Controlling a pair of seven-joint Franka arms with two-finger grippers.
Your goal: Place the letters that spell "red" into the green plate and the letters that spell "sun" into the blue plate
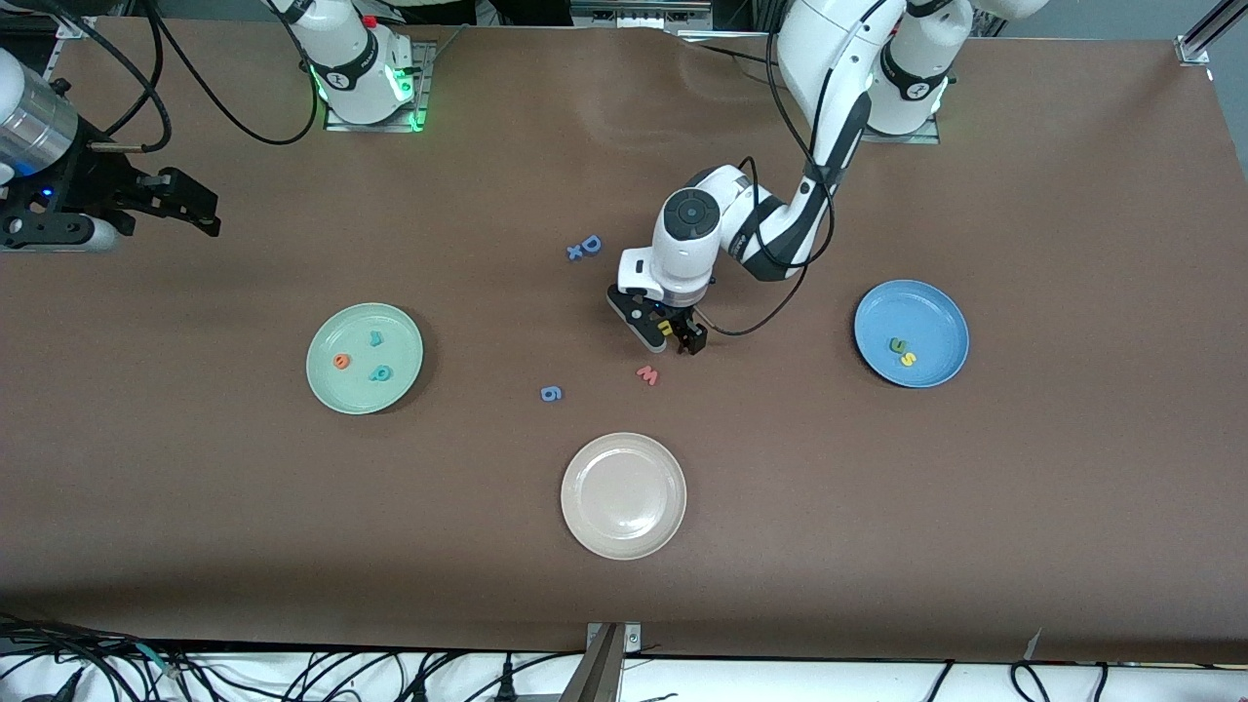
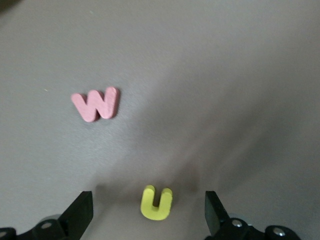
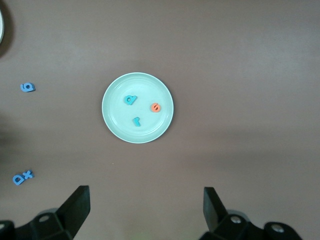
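The green plate [image 1: 336, 327] [image 3: 117, 122] holds the orange "e" [image 1: 340, 361] [image 3: 156, 107], the teal "d" [image 1: 380, 372] [image 3: 131, 100] and the teal "r" [image 1: 375, 339] [image 3: 136, 120]. In the blue plate [image 1: 931, 307] lie the dark green "n" [image 1: 896, 344] and the yellow "s" [image 1: 909, 359]. The yellow "u" [image 1: 666, 329] [image 2: 157, 202] lies flat on the table mid-table. My left gripper [image 1: 673, 336] [image 2: 148, 212] is down over it, open, one finger on each side and neither touching. My right gripper [image 1: 200, 207] [image 3: 145, 210] waits open and empty, high over the right arm's end of the table.
A pink "w" [image 1: 648, 374] [image 2: 96, 104] lies just nearer the front camera than the "u". A blue "6" [image 1: 551, 393] [image 3: 27, 87], a blue "D" with an "x" [image 1: 585, 248] [image 3: 22, 177] and an off-white plate [image 1: 585, 526] are also mid-table.
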